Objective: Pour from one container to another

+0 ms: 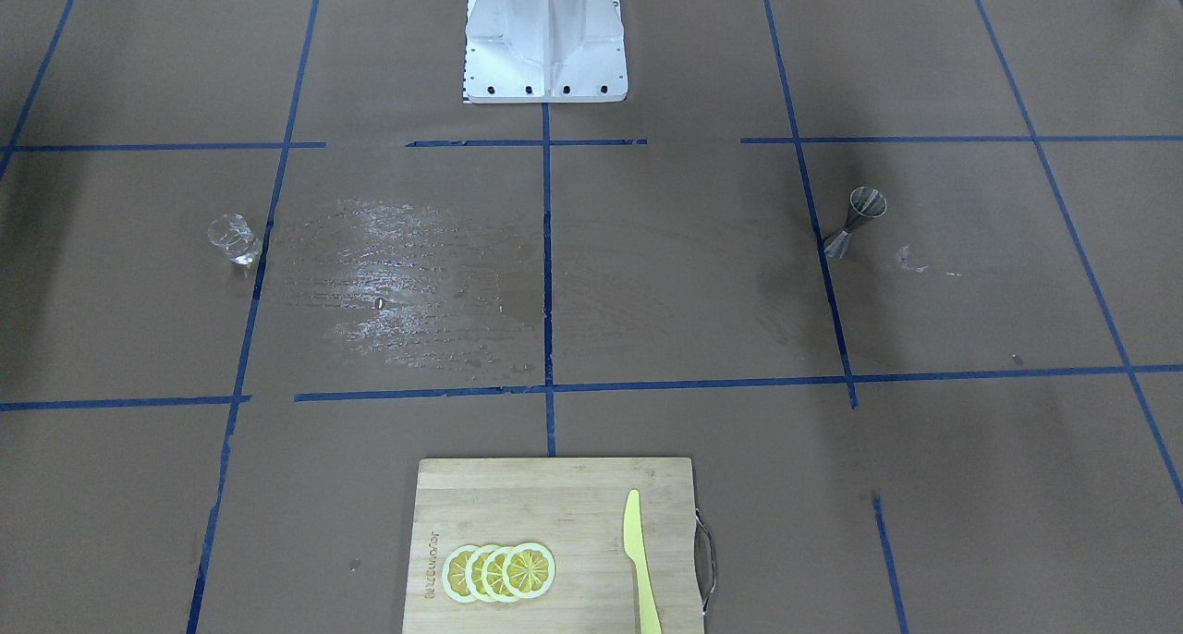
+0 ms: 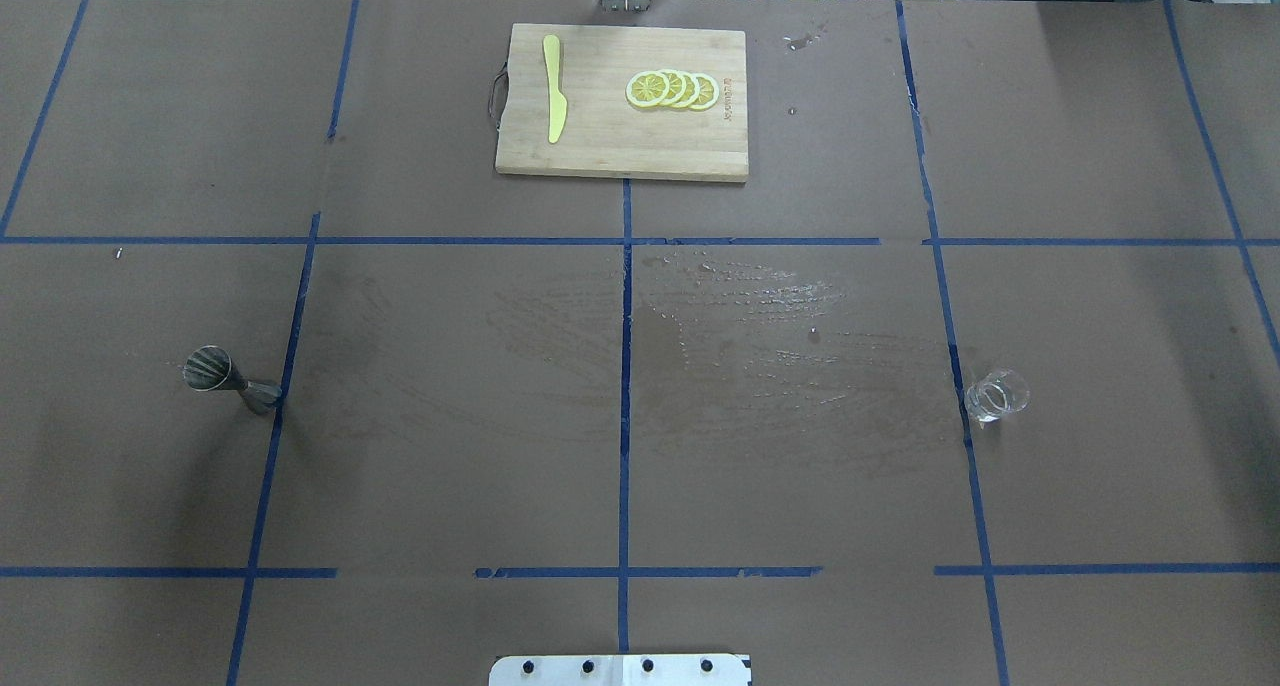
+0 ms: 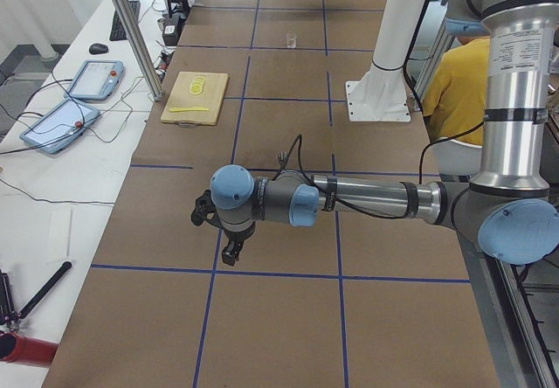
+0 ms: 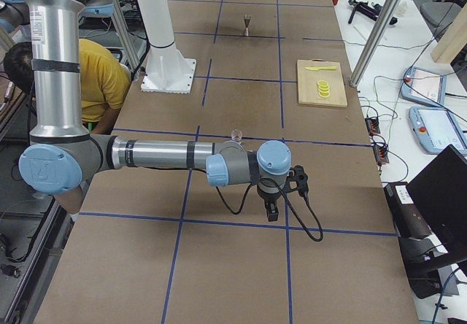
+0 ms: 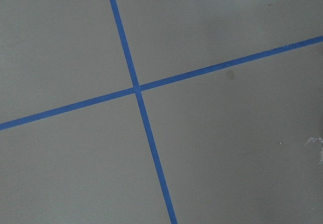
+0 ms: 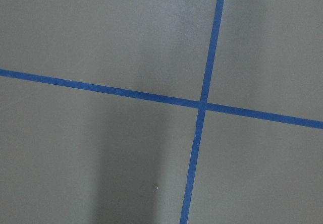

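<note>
Small clear glass cup [image 2: 996,396] stands at the right of the brown paper-covered surface [image 2: 780,486], silvery steel hourglass-shaped jigger [image 2: 230,378] at the left, well apart (one per arm, presumably). Left gripper [image 3: 229,252] and right gripper [image 4: 271,211] hover clear of both; cannot tell whether fingers are apart or together.

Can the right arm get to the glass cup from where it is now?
Probably yes. The glass cup stands upright by itself on the table, nothing crowding it, and the right arm is stretched out close beside it.
</note>
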Robot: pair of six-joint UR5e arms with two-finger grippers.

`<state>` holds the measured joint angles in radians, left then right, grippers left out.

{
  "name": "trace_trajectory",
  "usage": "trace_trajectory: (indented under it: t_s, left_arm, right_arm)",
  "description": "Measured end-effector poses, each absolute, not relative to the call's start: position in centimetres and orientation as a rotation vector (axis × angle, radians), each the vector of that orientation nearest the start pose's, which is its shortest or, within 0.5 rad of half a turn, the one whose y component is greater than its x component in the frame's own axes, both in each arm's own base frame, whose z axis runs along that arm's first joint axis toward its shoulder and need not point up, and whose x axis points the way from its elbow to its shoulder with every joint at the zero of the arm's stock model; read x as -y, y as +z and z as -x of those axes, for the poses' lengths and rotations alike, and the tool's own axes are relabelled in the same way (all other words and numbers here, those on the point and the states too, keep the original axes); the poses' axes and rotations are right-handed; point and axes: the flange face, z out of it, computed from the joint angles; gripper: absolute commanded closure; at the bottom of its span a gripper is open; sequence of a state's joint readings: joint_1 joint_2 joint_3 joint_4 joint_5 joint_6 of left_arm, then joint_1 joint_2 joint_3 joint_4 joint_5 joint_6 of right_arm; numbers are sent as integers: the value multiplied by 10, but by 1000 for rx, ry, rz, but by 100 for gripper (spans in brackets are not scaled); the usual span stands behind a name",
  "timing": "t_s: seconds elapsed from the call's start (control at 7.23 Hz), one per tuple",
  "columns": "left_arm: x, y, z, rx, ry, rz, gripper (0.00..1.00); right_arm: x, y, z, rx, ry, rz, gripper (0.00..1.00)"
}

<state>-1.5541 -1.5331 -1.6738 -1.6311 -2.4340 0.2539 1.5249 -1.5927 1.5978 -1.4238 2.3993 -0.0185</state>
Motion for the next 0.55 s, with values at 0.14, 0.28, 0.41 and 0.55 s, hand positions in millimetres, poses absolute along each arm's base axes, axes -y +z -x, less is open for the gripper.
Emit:
trace_trajectory:
  t_s: [0.14,0.28,0.41,0.55]
  left_arm:
    - [486,610,47,-807,335,-235,0]
    - [493,603,47,-757,340,-248,0]
    - [500,593,48,-732,332,-264,0]
    - [501,586,47,-727,330,-275,0]
  right_arm:
    - [494,636,-37,829,-124,-134,0]
    - [495,635,-36,829,-127,-136,0]
    - [496,634,-35,829,-132,-137,0]
    - [495,634,-33,837,-136,-139,0]
